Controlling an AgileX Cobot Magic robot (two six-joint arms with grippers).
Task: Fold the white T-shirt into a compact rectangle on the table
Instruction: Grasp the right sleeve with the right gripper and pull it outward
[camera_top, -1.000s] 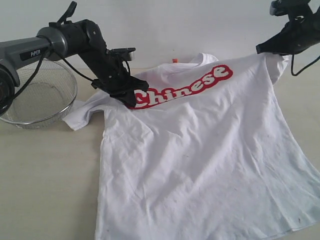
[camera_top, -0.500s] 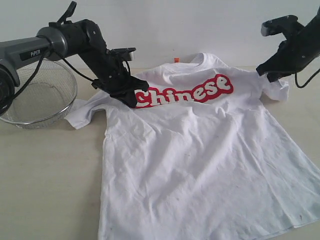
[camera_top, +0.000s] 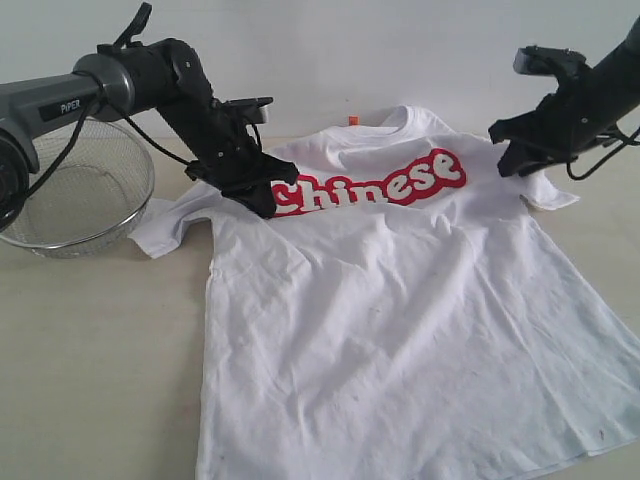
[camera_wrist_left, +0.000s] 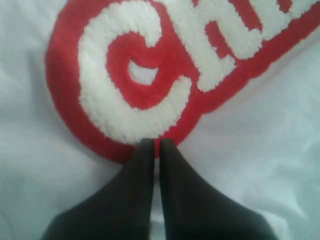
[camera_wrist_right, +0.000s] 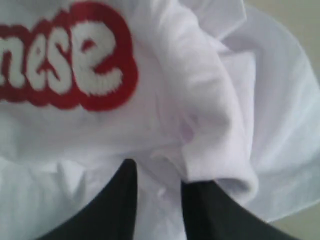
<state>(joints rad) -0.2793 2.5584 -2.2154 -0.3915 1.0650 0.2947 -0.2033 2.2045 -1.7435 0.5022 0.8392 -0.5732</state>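
It looks like a robotics lab test bench. A black left arm and right arm, both trailing loose cables, work over a pale wood-grain surface against a plain white wall. A wire-mesh basket and a white T-shirt are laid out as props.

The white T-shirt is lying face up and wrinkled on the pale wood-grain table, its collar and orange neck tag pointing toward the far edge, its hem reaching toward the near edge, red-outlined "Chinese" lettering running across the chest.
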